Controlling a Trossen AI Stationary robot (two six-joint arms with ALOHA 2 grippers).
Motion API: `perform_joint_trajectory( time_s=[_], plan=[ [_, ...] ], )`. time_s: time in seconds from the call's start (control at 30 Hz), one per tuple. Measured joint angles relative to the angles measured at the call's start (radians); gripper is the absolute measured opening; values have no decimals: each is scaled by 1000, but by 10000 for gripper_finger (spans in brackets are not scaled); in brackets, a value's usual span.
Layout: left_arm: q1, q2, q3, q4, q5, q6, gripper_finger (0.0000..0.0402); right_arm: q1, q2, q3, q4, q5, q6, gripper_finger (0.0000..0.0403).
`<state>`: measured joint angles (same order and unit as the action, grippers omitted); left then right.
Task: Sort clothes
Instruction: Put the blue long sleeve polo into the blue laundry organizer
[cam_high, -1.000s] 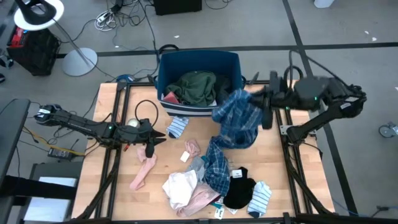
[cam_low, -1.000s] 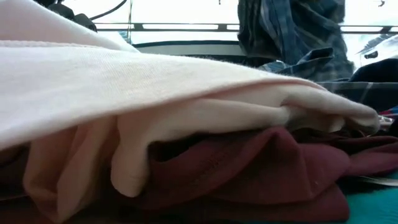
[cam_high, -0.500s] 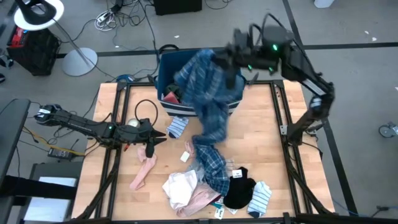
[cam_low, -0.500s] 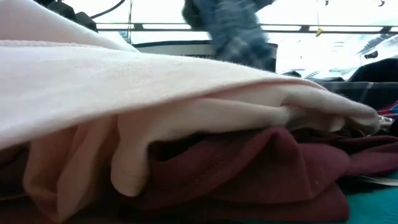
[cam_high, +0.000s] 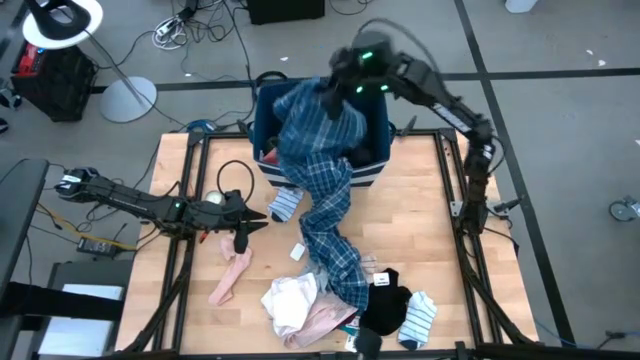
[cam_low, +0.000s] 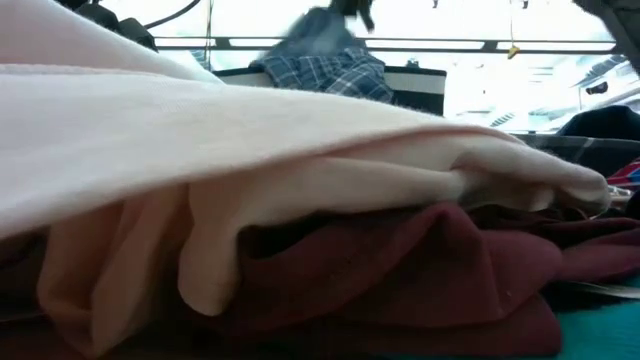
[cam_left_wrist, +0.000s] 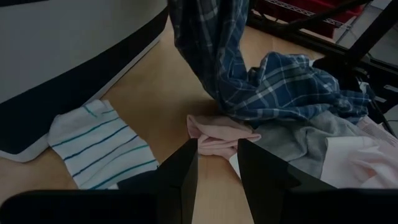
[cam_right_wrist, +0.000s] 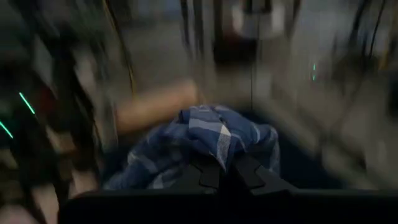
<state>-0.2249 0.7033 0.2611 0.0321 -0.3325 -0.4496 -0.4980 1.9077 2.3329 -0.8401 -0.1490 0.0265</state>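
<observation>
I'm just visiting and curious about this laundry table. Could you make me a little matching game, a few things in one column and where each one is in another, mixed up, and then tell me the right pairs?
Things:
1. blue plaid garment
2. striped sock
3. pink sock
4. black garment

Places:
A. flat on the table just in front of the blue bin
B. near the table's front edge, right of the pale heap
C. hanging from the right gripper over the bin, its tail trailing down across the table
D. on the table just in front of the left gripper

Pairs: 1-C, 2-A, 3-D, 4-B
</observation>
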Motion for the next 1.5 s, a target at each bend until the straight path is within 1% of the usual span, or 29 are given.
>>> perform_joint_trajectory(
  time_s=[0.13, 0.23, 0.37, 0.5, 0.6, 0.7, 0.87, 1.03, 1.27, 1.37, 1.5],
  plan=[
    [0, 0, 0, 0, -6, 0, 119, -4, 107, -1, -224, 19, -2, 0],
    [0, 0, 0, 0, -10, 0, 119, -2, 206, -1, -323, 40, -1, 1],
    [0, 0, 0, 0, -10, 0, 119, -1, 324, -1, -365, 35, 0, 5],
    [0, 0, 0, -1, -10, 0, 119, -2, 409, -1, -369, -40, 1, 18],
    [0, 0, 0, -1, -10, 0, 119, -2, 441, 1, -361, -97, -2, 42],
    [0, 0, 0, -1, -10, 0, 119, -9, 443, 1, -358, -122, 1, 76],
    [0, 0, 0, -2, -9, 0, 119, -21, 385, -1, -352, -109, 6, 133],
    [0, 0, 0, -1, -9, 0, 119, -44, 255, -1, -353, -108, 6, 164],
    [0, 0, 0, -1, -7, 0, 119, -34, 52, -1, -369, -96, 5, 168],
    [0, 0, 0, -1, -6, 0, 119, 10, -25, -1, -428, -45, 7, 167],
    [0, 0, 0, -2, -6, 0, 119, 113, -117, -1, -531, 49, 35, 166]
  ],
)
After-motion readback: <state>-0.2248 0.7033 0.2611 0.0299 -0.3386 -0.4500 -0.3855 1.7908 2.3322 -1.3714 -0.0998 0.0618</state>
